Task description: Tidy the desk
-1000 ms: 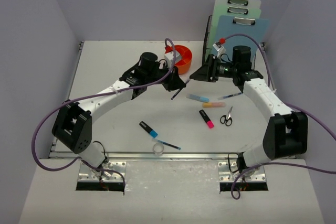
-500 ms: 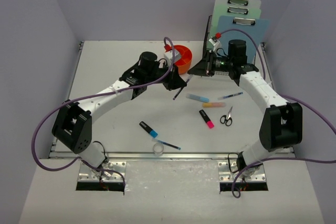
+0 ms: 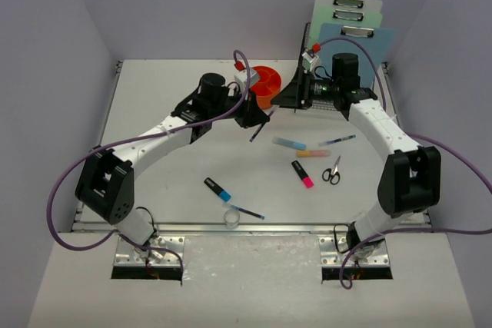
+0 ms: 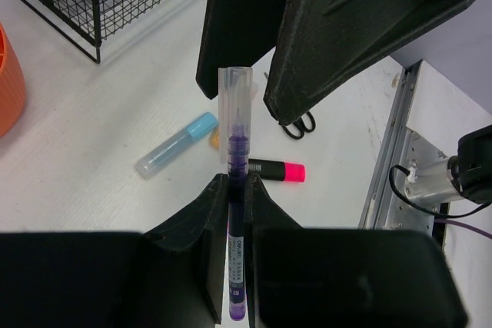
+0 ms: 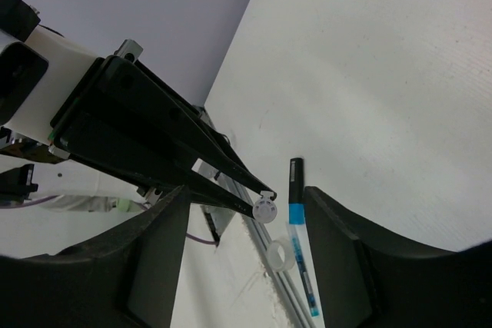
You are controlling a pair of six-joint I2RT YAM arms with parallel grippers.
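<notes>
My left gripper (image 4: 237,190) pinches a thin purple pen (image 4: 237,147) with a clear plastic cap (image 4: 234,90) and holds it in the air above the large flat white desk (image 3: 165,105), near the far middle of it. The fingers of my right gripper (image 5: 246,197) are spread apart, one on each side of the cap's end, and do not touch it.

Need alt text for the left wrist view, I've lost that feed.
The left hand is shut on a purple pen whose clear cap points at the right hand's open black fingers just ahead. Beyond, on the white desk, lie a blue highlighter, a pink highlighter and scissors.
</notes>
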